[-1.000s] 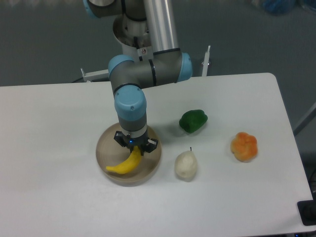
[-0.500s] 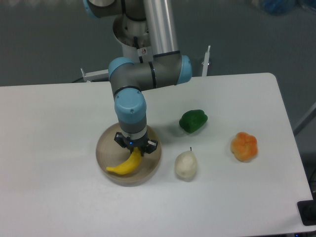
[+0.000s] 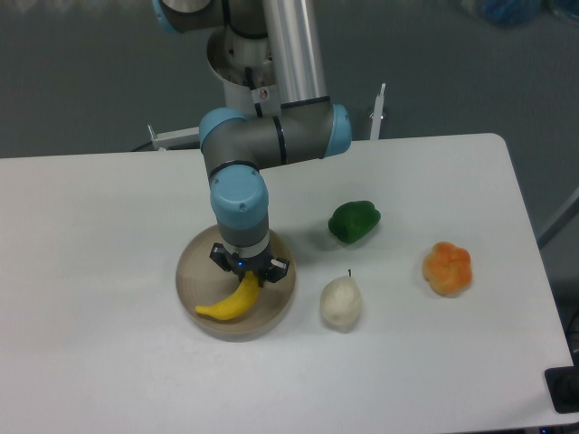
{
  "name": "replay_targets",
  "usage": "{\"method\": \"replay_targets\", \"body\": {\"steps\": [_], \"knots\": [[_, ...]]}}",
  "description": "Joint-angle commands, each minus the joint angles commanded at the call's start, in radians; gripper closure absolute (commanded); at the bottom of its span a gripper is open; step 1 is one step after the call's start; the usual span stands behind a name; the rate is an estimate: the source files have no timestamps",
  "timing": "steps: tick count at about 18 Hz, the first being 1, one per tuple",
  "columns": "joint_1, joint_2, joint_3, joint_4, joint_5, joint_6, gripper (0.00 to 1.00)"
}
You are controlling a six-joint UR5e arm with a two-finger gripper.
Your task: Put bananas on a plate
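Note:
The yellow banana [image 3: 229,303] lies across the front of the round beige-grey plate [image 3: 190,267], its low end pointing left. My gripper [image 3: 249,274] stands straight down over the plate. Its fingers close around the banana's upper right end. The banana's underside looks level with the plate's surface. The gripper body hides the very tip of the banana and the middle of the plate.
A green pepper [image 3: 354,221] lies right of the plate. A pale pear [image 3: 341,301] sits close to the plate's right rim. An orange lumpy fruit [image 3: 447,268] lies farther right. The table's right edge [image 3: 529,235] is beyond it.
The gripper and banana have sunk a few pixels toward the plate. Nothing else has moved.

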Motion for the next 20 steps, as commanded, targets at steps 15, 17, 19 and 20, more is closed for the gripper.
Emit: {"method": "replay_targets", "body": {"steps": [15,17,19,20], "knots": [[0.146,0.031,0.176,-0.006,0.012,0.150,0.00],[0.170,0.031,0.192,-0.003,0.032,0.248,0.00],[0.199,0.028,0.225,-0.005,0.041,0.320,0.00],[0.213,0.022,0.242,-0.005,0.047,0.333,0.00]]}}
